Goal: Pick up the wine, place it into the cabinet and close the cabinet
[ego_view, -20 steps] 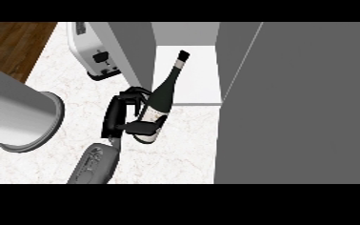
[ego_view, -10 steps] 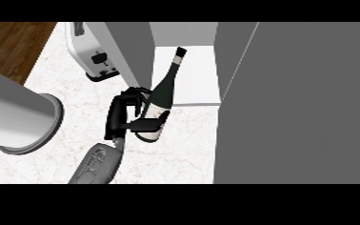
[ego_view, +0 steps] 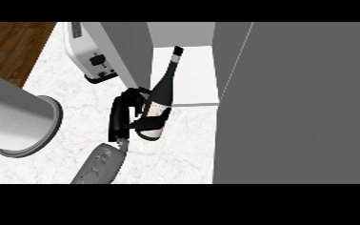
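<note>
Head view: nearest the lower edge, a grey forearm [ego_view: 98, 164] is seen coming in over the white marbled counter [ego_view: 183, 157]. At its end the black hand [ego_view: 125, 117] is clamped on the wine bottle [ego_view: 162, 95]; its fingers [ego_view: 151, 122] are curled round the lower body of the bottle, across the pale label [ego_view: 158, 108]. From this single arm it cannot be told whether the hand is the robot's left or right; no other hand is shown.

The bottle is held to the right of the palm and is tilted, with its base toward the lower edge and its neck pointing up and slightly right. Its base lies over the counter, while the neck and cap [ego_view: 178, 51] are laid over the white floor of the open cabinet [ego_view: 197, 76]. Whether the bottle touches the counter or the cabinet floor cannot be told. No writing can be read on the label; only a pale patch with a faint reddish mark is made out.

At the left edge a large grey cylinder [ego_view: 25, 124] is seen. To the right, a broad grey panel [ego_view: 288, 105] fills the frame beside the cabinet opening. Farther back on the counter, left of the cabinet's grey side wall [ego_view: 126, 52], a white toaster [ego_view: 88, 52] is stood, and a strip of brown wood [ego_view: 21, 43] is shown at the far left corner.
</note>
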